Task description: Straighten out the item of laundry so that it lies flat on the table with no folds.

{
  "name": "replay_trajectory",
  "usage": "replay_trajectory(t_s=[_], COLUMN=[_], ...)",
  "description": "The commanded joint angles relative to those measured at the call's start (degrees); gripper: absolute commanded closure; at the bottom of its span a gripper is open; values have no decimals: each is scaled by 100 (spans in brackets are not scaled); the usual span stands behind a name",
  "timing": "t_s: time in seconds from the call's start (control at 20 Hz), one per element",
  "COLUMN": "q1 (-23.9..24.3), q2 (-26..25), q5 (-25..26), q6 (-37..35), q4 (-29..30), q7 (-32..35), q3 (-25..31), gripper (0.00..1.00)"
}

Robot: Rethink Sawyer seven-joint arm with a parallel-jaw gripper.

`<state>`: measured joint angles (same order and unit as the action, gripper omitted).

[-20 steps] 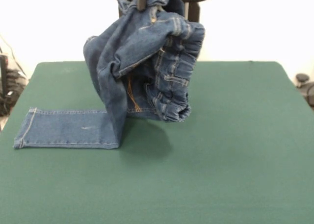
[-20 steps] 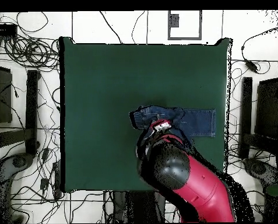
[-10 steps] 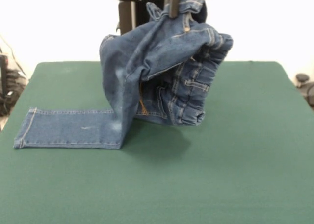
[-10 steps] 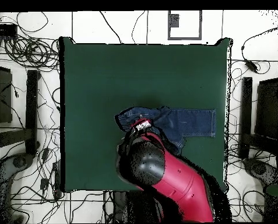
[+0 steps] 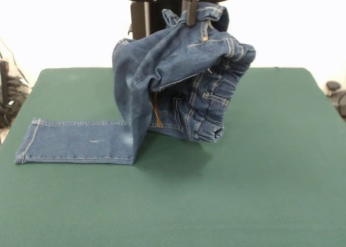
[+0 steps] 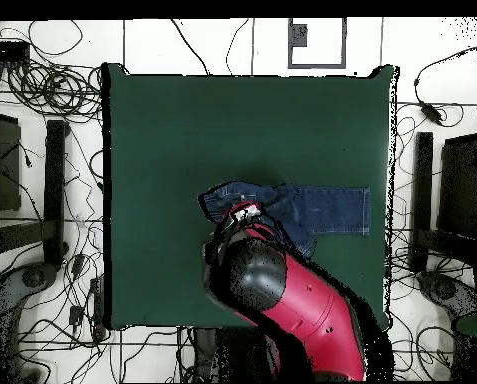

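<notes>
Hand: you see the robot's dark hand [image 5: 190, 6] at the top of the front view, clamped on the waistband of the small blue denim jeans [image 5: 178, 79]; in the overhead view the red and black arm [image 6: 282, 295] covers it.
Jeans: the waist end hangs bunched and folded above the surface; one hemmed leg [image 5: 73, 141] lies flat, running out to one side.
Surface: you have a flat dark green felt-like surface [image 5: 259, 193]; the jeans sit near its middle.
</notes>
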<state>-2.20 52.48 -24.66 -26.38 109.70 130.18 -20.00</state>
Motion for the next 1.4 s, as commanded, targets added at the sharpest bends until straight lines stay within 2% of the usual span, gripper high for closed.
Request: replay_trajectory(t_s=[0.05, 0.35, 1.0, 1.3, 1.4], q1=[-143, -637, -1054, -1009, -1145], q2=[-13, -107, -35, 36, 35], q5=[-365, -395, -427, -434, -478], q6=[-89, -457, -1103, -1022, -879], q4=[116, -175, -530, -438, -291], q7=[1550, 2023, 2449, 2428, 2567], q3=[123, -236, -620, -541, -500], gripper=[100, 100, 100, 100, 100])
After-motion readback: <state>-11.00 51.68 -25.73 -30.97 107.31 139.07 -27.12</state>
